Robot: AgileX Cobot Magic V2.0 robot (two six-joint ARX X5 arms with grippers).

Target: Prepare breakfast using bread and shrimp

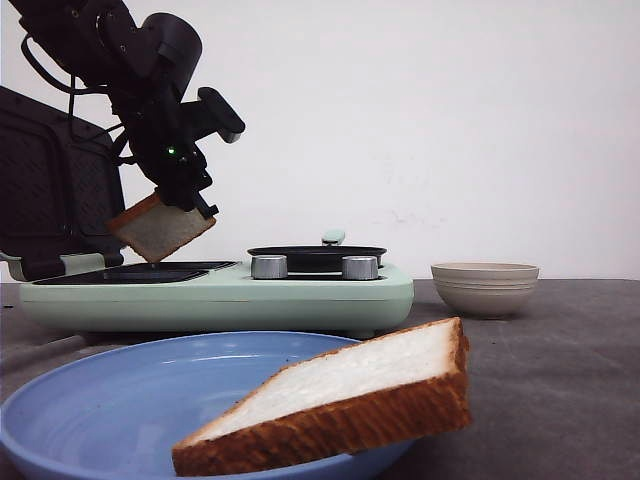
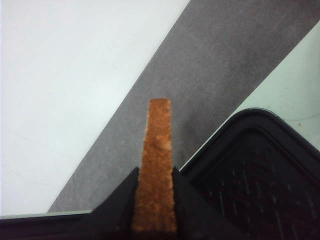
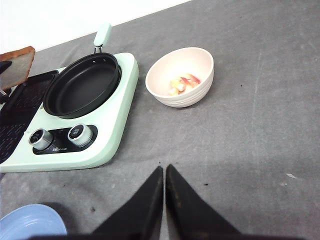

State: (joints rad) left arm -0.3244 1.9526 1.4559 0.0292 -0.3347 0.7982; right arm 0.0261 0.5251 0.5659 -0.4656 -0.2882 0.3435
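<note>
My left gripper (image 1: 195,200) is shut on a slice of bread (image 1: 160,228) and holds it tilted in the air above the black grill plate (image 1: 130,273) of the mint-green cooker. In the left wrist view the slice's brown crust edge (image 2: 156,170) stands between the fingers, with the grill plate (image 2: 260,170) to one side. A second bread slice (image 1: 345,400) leans on the rim of the blue plate (image 1: 110,400) at the front. My right gripper (image 3: 164,172) is shut and empty above the grey table. A cream bowl (image 3: 181,76) holds shrimp (image 3: 182,83).
The cooker (image 1: 220,295) has a round black pan (image 3: 82,84) with a mint handle and two silver knobs (image 3: 60,136). Its open lid (image 1: 45,190) stands at the far left. The bowl (image 1: 485,287) sits right of the cooker on the grey table.
</note>
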